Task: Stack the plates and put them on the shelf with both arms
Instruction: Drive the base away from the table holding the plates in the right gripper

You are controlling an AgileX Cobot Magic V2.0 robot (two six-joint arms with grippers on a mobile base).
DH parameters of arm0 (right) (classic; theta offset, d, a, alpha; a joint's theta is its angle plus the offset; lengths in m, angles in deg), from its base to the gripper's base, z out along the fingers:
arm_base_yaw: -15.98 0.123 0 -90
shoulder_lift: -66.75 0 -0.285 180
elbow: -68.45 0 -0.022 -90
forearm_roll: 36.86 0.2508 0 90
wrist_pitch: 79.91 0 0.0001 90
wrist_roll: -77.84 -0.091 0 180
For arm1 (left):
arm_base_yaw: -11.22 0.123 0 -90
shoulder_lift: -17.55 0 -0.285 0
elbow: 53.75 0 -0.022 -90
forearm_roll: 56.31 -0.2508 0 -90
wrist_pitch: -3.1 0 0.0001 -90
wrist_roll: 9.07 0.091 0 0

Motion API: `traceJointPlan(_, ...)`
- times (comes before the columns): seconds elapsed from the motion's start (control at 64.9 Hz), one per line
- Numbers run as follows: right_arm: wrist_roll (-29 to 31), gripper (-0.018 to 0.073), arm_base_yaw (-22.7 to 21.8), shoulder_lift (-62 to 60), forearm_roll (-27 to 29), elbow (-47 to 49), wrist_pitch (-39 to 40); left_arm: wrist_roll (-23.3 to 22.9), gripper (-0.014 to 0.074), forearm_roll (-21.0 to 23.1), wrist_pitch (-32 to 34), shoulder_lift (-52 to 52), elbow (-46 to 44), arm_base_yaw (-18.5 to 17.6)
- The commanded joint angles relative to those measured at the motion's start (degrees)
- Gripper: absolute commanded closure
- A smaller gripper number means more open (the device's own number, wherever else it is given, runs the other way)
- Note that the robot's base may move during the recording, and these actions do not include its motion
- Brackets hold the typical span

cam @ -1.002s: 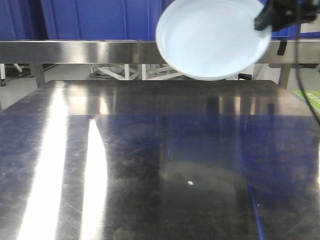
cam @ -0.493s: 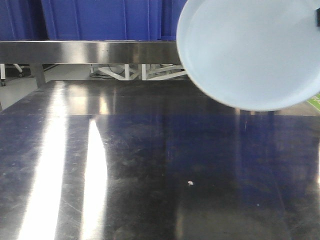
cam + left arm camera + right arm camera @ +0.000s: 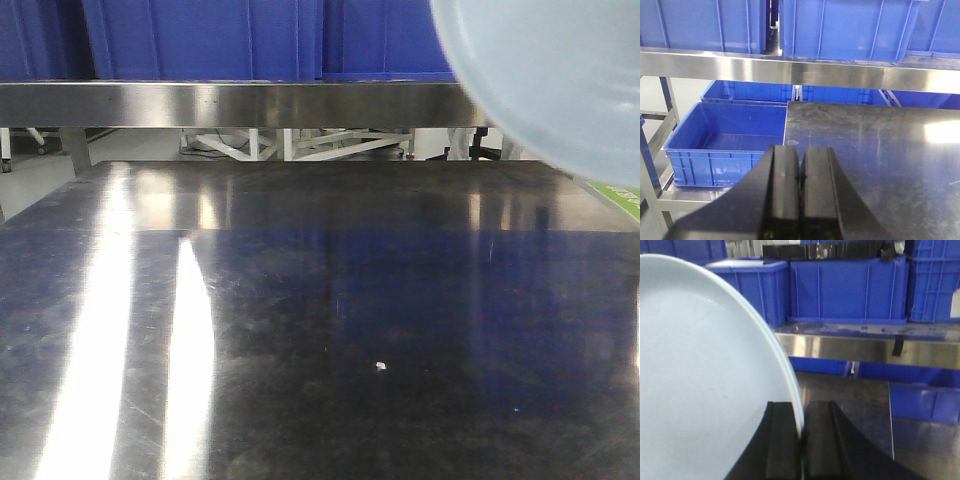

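On the left, the left gripper [image 3: 800,156] has its two black fingers pressed together with nothing between them, over the left edge of the steel tabletop [image 3: 880,145]. An open blue crate [image 3: 725,132] sits lower, beside the table. The front rail of the shelf [image 3: 230,103] runs across behind the table, with closed-sided bins [image 3: 200,40] standing on it. On the right, the right gripper [image 3: 803,412] pinches the rim of a white plate [image 3: 705,380], held tilted in the air above the table's far right part.
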Motion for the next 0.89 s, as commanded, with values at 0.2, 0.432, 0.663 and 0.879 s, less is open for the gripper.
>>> traceJointPlan(0.2,-0.3,0.0511,0.0,-2.1,-0.3,1.7,3.8,-0.2,0.0514,0.8,4.5,0.2,-1.7,0.1)
traceJointPlan(0.432,-0.3,0.0511,0.0,-2.1,-0.3,1.7,3.8,-0.2,0.0514,0.8,4.5,0.2,-1.7,0.1)
traceJointPlan(0.663,-0.3,0.0511,0.0,-2.1,-0.3,1.7,3.8,-0.2,0.0514,0.8,4.5,0.2,-1.7,0.1)
traceJointPlan(0.879,-0.3,0.0511,0.0,-2.1,-0.3,1.7,3.8,-0.2,0.0514,0.8,4.5,0.2,-1.7,0.1)
